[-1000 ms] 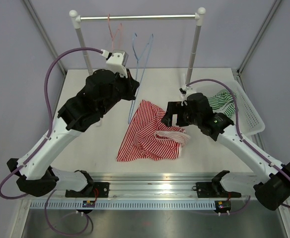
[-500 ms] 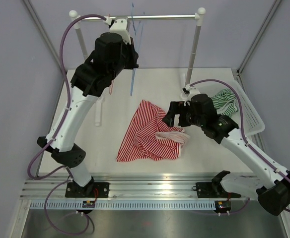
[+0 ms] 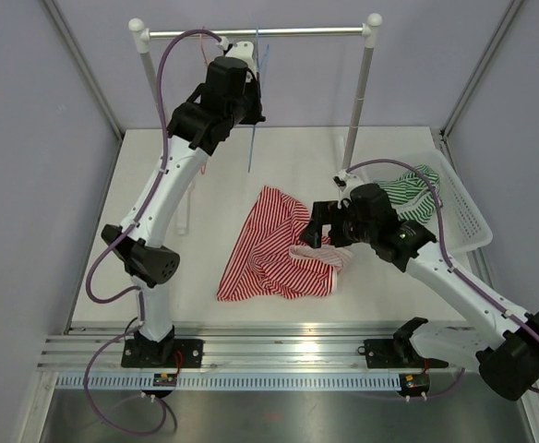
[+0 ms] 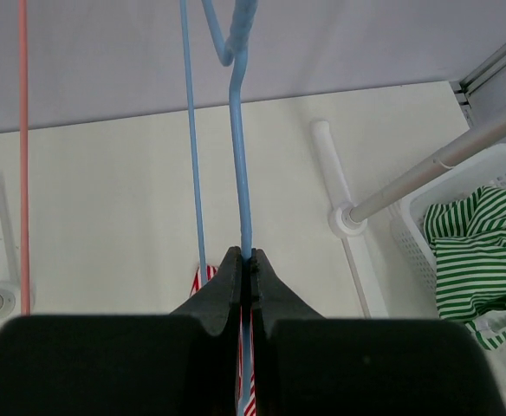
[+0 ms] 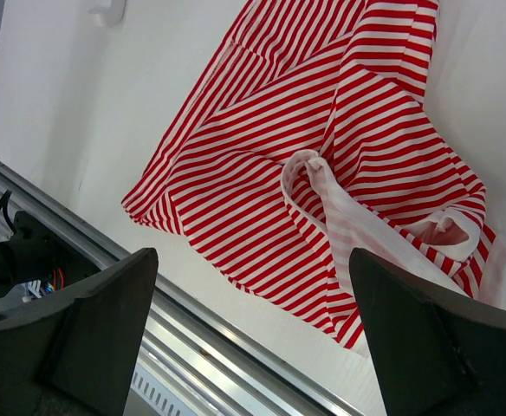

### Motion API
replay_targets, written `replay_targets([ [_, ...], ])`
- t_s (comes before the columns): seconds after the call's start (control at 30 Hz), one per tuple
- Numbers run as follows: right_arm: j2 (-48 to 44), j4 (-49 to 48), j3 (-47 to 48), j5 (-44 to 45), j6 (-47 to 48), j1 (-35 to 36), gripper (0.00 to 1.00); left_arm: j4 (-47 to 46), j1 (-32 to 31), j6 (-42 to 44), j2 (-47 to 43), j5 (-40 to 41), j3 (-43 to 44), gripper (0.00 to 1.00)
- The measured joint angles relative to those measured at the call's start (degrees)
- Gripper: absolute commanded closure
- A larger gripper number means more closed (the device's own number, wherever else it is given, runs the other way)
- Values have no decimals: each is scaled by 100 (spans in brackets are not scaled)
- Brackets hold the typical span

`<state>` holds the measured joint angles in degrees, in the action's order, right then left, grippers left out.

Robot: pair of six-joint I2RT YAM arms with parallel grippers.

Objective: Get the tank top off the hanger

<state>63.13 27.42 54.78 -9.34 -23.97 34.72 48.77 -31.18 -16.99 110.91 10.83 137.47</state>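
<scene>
Our left gripper [image 4: 246, 256] pinches the thin blue wire hanger [image 4: 240, 156], high beside the metal rail [image 3: 297, 32]. The red-and-white striped tank top [image 3: 274, 249] lies crumpled on the table [image 3: 193, 257], free of it. We judge it soft, light and floppy, best taken at a bunched strap. Our right gripper [image 3: 316, 221] hovers above it, fingers spread wide. The white plastic basket [image 3: 473, 221] crowds the right; open room lies leftward.

White arm links [image 3: 163, 189], black joints [image 3: 145, 263], purple cables [image 3: 164, 92]
</scene>
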Motion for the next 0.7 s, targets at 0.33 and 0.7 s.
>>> replay_targets([
  [0.33,1174,26,4,492,-26,422,1,-195,20,-74,-485,-304,-691,32],
  [0.7,2734,37,439,1318,-90,1152,1,-380,-109,-42,-2684,-787,-2028,1],
])
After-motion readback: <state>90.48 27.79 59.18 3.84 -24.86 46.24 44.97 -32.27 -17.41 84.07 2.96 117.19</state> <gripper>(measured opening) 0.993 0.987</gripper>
